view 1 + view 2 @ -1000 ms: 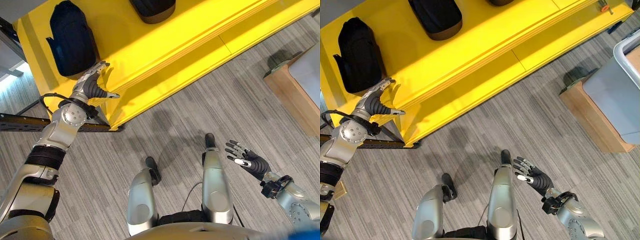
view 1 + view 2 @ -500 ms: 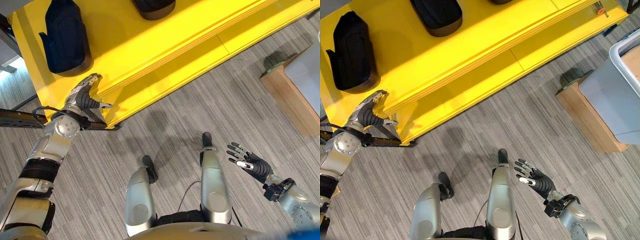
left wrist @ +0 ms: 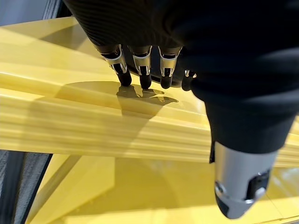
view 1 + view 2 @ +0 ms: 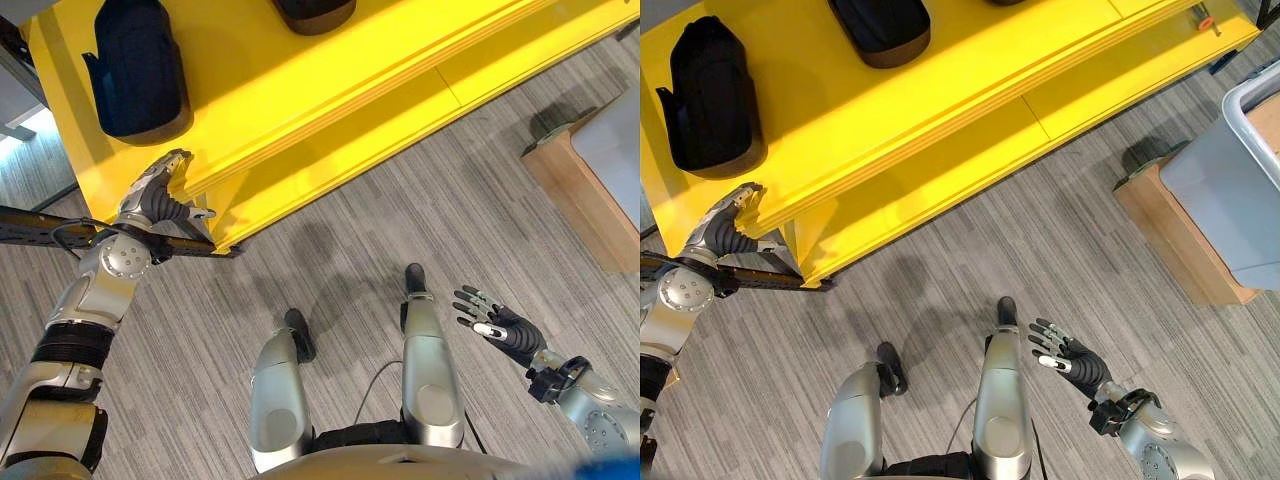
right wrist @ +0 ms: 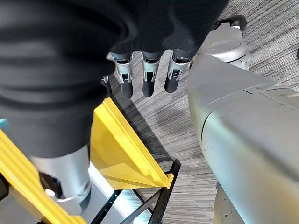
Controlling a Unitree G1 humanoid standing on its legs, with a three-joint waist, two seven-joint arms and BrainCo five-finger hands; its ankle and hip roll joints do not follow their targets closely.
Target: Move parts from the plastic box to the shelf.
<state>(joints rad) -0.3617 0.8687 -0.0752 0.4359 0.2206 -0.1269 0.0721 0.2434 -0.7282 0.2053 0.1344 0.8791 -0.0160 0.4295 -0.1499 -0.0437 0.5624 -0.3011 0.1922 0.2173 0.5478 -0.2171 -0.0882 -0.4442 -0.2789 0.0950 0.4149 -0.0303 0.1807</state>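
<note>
A yellow shelf (image 4: 330, 80) runs across the top of the eye views. One black part (image 4: 135, 65) lies on it near its left end, and a second black part (image 4: 880, 28) sits further along at the top edge. My left hand (image 4: 155, 195) hovers by the shelf's front edge just below the first part, open and empty; its fingers (image 3: 140, 70) reach straight out over the yellow board. My right hand (image 4: 495, 325) hangs low on the right above the floor, open and empty. The grey plastic box (image 4: 1240, 190) stands at the far right.
The box rests on a wooden dolly (image 4: 1175, 240) on grey striped carpet. A lower yellow board (image 4: 370, 130) juts out beneath the top one. A black metal rack bar (image 4: 30, 222) crosses at the left. A small orange item (image 4: 1206, 20) lies at the shelf's right end.
My left hand has shifted a little along the shelf's front edge, still open and empty. The right hand has hardly moved. The view has shifted a little.
</note>
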